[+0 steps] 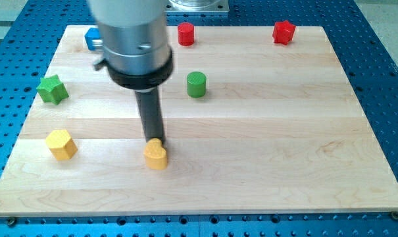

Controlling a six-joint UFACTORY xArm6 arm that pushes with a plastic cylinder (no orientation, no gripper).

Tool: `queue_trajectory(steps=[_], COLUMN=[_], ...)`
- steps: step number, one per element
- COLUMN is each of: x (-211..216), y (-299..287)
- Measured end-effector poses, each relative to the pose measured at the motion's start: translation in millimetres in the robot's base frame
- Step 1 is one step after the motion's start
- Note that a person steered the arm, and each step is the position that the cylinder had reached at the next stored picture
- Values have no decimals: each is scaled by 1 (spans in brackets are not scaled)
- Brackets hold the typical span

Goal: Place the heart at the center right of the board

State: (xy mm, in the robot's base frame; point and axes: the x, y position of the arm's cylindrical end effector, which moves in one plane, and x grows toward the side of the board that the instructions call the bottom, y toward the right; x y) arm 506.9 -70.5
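Note:
The yellow heart (156,155) lies on the wooden board (264,131), left of centre toward the view's bottom. My tip (152,139) stands right at the heart's upper edge, touching or almost touching it from the view's top. The rod rises to the grey arm body (133,39) above.
A yellow hexagon block (60,144) lies at the left. A green star (52,89) is above it. A blue block (91,38) sits at the top left, partly hidden by the arm. A green cylinder (196,85), a red cylinder (186,33) and a red star (284,31) lie further up.

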Motion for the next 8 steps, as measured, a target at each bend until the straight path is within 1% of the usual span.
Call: queue_trajectory(steps=[1,2,3,4,5,6,8], x=[25,56,18,-35,-54,-103,-149], y=[-57,4,108,115,162,231,234])
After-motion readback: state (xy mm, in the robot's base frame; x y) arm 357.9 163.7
